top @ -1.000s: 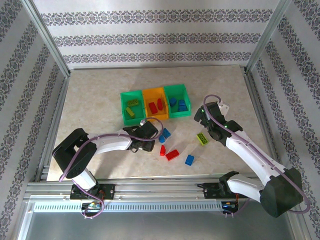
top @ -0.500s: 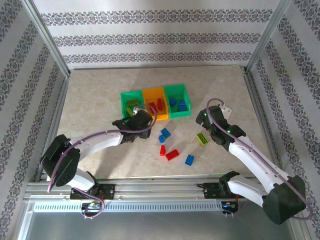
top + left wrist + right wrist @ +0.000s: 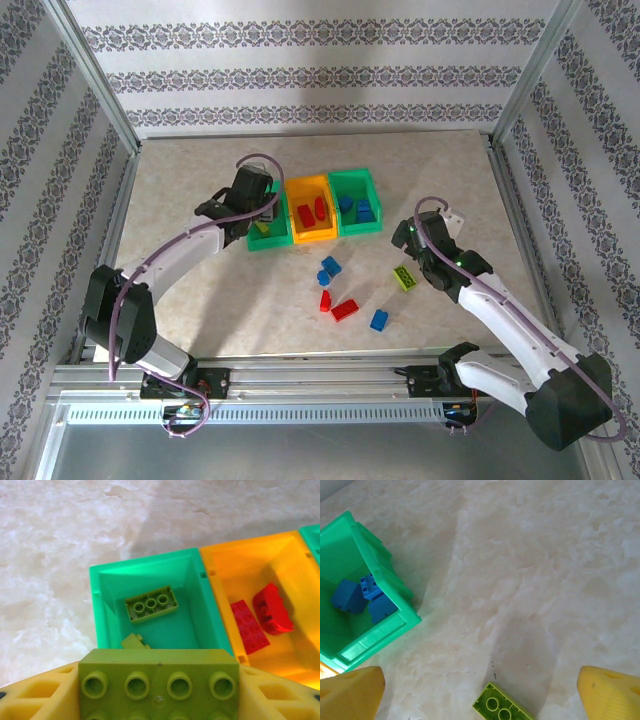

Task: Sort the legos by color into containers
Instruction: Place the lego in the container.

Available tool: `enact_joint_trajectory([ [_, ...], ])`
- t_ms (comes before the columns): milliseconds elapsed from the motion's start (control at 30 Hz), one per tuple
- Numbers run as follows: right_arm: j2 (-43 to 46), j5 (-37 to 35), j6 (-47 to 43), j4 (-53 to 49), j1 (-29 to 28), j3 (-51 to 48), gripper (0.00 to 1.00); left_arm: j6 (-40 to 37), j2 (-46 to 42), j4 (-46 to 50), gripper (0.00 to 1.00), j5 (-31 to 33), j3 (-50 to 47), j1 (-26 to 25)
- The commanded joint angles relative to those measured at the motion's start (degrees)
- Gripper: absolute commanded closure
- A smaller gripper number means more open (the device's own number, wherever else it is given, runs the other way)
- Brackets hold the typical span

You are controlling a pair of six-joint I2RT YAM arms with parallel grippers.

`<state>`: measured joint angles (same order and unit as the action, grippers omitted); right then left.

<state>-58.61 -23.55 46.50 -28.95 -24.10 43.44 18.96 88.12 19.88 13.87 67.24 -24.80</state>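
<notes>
Left wrist view: a yellow-green brick [image 3: 159, 672] is seen pinched by its two short ends between the yellow fingers [image 3: 40, 697] of the left gripper [image 3: 264, 213], studs facing the camera. It is held over the near wall of the left green bin [image 3: 107, 615], where two bricks of the same colour lie. The orange bin [image 3: 220, 575] alongside holds red ones. Such a brick is judged light, rigid and hard-edged, with smooth, rather slippery sides. It is best taken squarely across two flat opposite faces, so that it is not twisted out of the grip. No fragility is expected, so a short drop into the bin should do no harm. The right gripper [image 3: 480, 695] is spread wide with nothing between its jaws. A loose yellow-green brick [image 3: 502, 706] lies on the table [image 3: 545, 580] just under it, near the right green bin [image 3: 387, 587].
</notes>
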Motion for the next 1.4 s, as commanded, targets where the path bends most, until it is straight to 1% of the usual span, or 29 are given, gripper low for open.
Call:
enact_joint_trajectory([
  [0,-0.65,-1.18,-0.8,-0.91,0.28,2.57,0.02,-1.69,2.35,-0.59,0.51,-0.62,1.54,2.46],
  [200,-1.54,-1.36,-0.62,-1.58,0.28,4.8,0.02,-1.52,3.9,-0.37,0.51,-2.03,2.53,5.12],
  [433,-5.77,-1.33,-1.32,-3.44,0.54,9.09,0.02,-1.86,6.42,0.04,0.52,-3.23,4.25,7.53],
  [633,-8.78,-1.13,-2.2,-4.86,0.54,12.23,0.02,-2.78,9.21,0.86,0.53,-2.88,6.01,7.71],
  [867,-8.81,-0.76,-1.7,-6.11,0.54,11.94,0.02,-2.88,11.05,0.51,0.54,-3.23,6.32,7.67],
  [1200,-7.4,-1.5,-1.33,-7.26,0.6,10.09,0.02,-2.44,13.81,-0.35,0.54,-8.56,9.31,7.24],
  [1367,-7.39,-1.23,-0.72,-9.62,0.54,8.88,0.02,-2.66,15.34,-0.33,0.53,-8.92,9.55,6.29],
])
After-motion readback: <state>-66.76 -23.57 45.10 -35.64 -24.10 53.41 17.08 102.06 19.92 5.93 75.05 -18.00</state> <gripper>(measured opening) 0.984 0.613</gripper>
